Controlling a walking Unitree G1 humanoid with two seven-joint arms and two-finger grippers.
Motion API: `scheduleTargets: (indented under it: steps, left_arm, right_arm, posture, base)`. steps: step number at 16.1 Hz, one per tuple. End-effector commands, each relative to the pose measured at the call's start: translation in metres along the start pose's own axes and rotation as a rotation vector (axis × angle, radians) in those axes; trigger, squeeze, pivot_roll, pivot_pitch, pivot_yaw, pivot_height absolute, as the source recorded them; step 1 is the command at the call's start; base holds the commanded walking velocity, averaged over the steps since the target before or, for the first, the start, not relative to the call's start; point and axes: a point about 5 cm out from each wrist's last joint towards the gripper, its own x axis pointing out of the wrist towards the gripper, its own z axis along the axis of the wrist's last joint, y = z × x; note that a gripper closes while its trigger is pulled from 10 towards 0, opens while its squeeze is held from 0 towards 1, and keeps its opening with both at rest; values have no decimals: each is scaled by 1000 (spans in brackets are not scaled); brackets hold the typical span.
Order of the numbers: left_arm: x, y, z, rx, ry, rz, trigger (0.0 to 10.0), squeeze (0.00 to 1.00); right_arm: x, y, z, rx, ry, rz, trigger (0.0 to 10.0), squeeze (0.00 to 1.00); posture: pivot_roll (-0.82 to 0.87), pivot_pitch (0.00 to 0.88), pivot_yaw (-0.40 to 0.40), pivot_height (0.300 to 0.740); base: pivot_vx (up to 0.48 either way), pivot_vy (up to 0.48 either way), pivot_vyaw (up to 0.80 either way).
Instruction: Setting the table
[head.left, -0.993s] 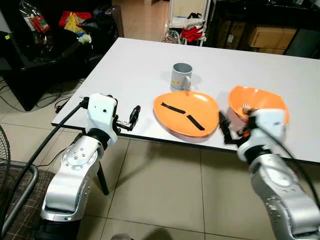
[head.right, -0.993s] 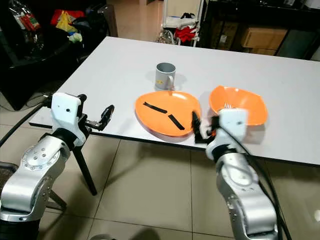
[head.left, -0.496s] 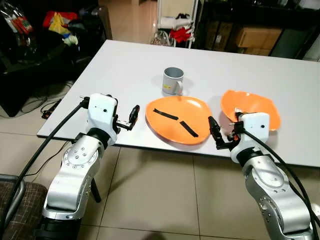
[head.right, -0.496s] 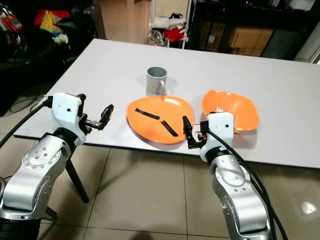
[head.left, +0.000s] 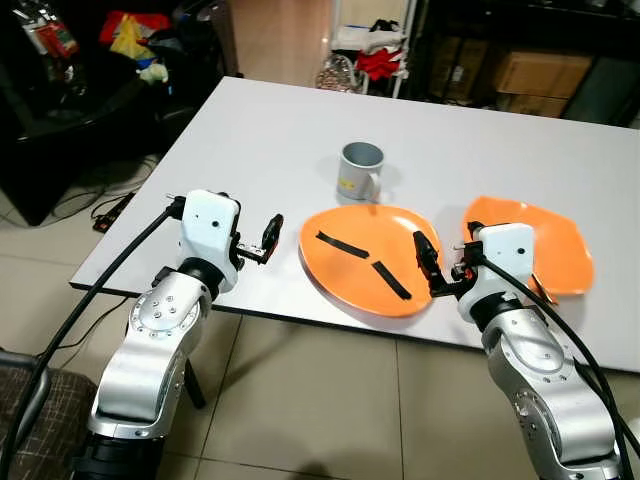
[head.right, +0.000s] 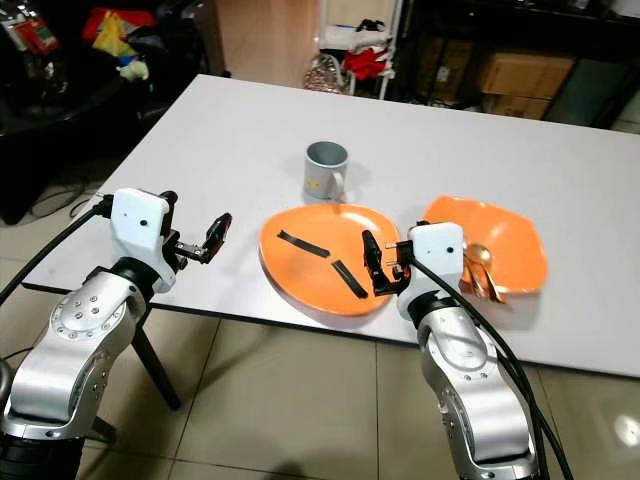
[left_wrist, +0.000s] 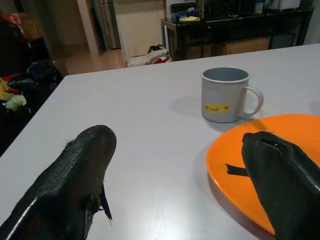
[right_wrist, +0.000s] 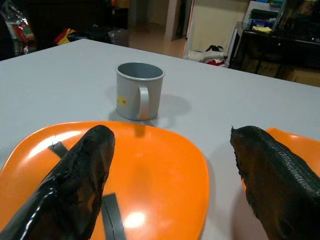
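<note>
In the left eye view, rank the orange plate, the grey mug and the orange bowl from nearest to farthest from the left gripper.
From the left gripper:
1. Orange plate, just to its right at the table's near edge.
2. Grey mug, farther back on the table, behind the plate.
3. Orange bowl, far right, beyond the right gripper.

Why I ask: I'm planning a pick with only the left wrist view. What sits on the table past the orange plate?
Observer: An orange bowl sits to the right of the plate, apart from it.
Operator: Anything in it?
Observer: A gold-coloured spoon lies inside.
Operator: Where's the right gripper?
Observer: The right gripper is over the plate's right edge, fingers open.
</note>
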Motion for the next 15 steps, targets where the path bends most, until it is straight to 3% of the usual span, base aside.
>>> scheduleTargets:
  steps: [1, 12, 15]
  left_arm:
    - [2, -2, 1, 4, -4, -19, 10000, 0]
    - [3, -1, 0, 10, -11, -35, 10000, 0]
    - [3, -4, -1, 16, 1, -114, 10000, 0]
  right_arm:
    - [1, -3, 2, 3, -10, -16, 10000, 0]
    - [2, -1, 3, -1, 3, 4, 10000, 0]
    - [4, -9, 3, -29, 73, -81, 10000, 0]
  posture:
    - [83, 0, -46, 740]
    - [85, 0, -50, 740]
    - [84, 0, -50, 740]
  base:
    - [330, 0, 0]
    - [317, 0, -98]
    - [91, 0, 0]
